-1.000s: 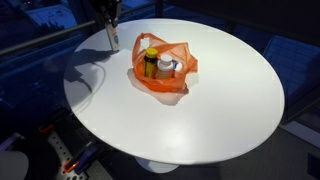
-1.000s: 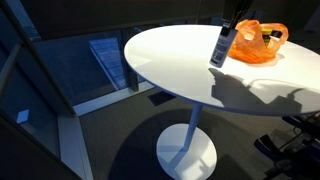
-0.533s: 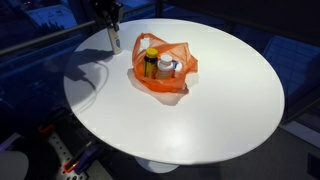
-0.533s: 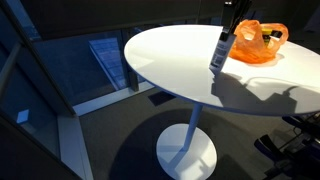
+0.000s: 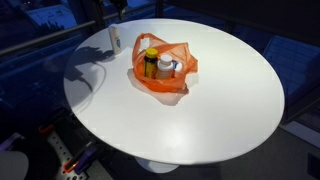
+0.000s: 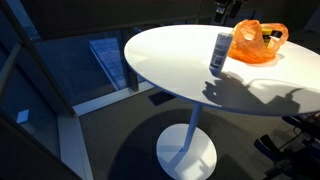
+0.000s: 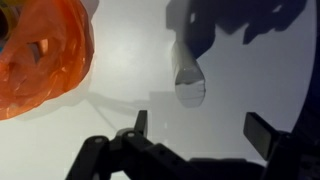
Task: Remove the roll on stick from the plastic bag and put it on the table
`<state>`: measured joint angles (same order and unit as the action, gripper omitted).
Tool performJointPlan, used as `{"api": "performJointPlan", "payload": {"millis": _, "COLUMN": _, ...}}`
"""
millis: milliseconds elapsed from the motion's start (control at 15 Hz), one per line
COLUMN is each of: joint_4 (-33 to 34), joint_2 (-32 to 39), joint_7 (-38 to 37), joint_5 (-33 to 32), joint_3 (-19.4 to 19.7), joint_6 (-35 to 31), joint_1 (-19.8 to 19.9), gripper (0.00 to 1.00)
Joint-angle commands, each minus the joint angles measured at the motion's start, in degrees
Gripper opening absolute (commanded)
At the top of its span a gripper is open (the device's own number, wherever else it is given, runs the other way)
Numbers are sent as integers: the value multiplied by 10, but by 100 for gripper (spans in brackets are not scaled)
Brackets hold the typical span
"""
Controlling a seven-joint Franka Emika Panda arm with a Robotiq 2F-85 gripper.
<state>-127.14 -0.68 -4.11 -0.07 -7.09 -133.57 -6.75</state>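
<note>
The roll on stick (image 5: 114, 38) stands upright on the white table (image 5: 210, 120), apart from the orange plastic bag (image 5: 162, 70). An exterior view shows the same stick (image 6: 219, 52) near the table's (image 6: 165, 60) edge, with the bag (image 6: 257, 42) behind it. My gripper (image 7: 200, 128) is open and hangs above the stick (image 7: 188, 76), with nothing between its fingers. In both exterior views the gripper (image 5: 114, 6) (image 6: 224, 8) sits at the top edge of the picture, clear of the stick. The bag (image 7: 40, 50) fills the wrist view's upper left.
Inside the bag stand a yellow-capped brown bottle (image 5: 150, 62) and a white bottle (image 5: 166, 68). The table's pedestal foot (image 6: 186, 155) stands on a dark floor. Cables and gear (image 5: 70, 158) lie below the table's near edge.
The gripper has opened, let go of the roll on stick and risen. The stick stays standing on the table where it was held.
</note>
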Motion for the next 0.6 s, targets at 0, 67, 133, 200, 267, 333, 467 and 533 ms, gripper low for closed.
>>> {"api": "performJointPlan", "payload": {"millis": 0, "joint_4": 31, "joint_2": -23, "joint_7": 11, "joint_5": 23, "joint_3": 9, "joint_6": 28, "joint_1": 7, "gripper": 100}}
{"api": "performJointPlan", "payload": {"millis": 67, "joint_4": 40, "joint_2": -25, "joint_7": 15, "joint_5": 32, "joint_3": 13, "joint_6": 38, "joint_1": 9, "gripper": 100}}
{"api": "performJointPlan", "payload": {"millis": 133, "joint_4": 47, "joint_2": -28, "joint_7": 17, "joint_5": 39, "joint_3": 16, "joint_6": 47, "joint_1": 10, "gripper": 100}}
{"api": "performJointPlan", "payload": {"millis": 200, "joint_4": 54, "joint_2": -29, "joint_7": 19, "joint_5": 46, "joint_3": 18, "joint_6": 57, "joint_1": 12, "gripper": 100}}
{"api": "performJointPlan", "payload": {"millis": 267, "joint_4": 60, "joint_2": -30, "joint_7": 19, "joint_5": 52, "joint_3": 21, "joint_6": 67, "joint_1": 14, "gripper": 100}}
{"api": "performJointPlan", "payload": {"millis": 333, "joint_4": 65, "joint_2": -31, "joint_7": 19, "joint_5": 56, "joint_3": 23, "joint_6": 74, "joint_1": 14, "gripper": 100}}
{"api": "performJointPlan", "payload": {"millis": 467, "joint_4": 71, "joint_2": -32, "joint_7": 26, "joint_5": 69, "joint_3": 26, "joint_6": 89, "joint_1": 15, "gripper": 100}}
{"api": "performJointPlan", "payload": {"millis": 533, "joint_4": 59, "joint_2": -27, "joint_7": 4, "joint_5": 48, "joint_3": 21, "joint_6": 64, "joint_1": 13, "gripper": 100}}
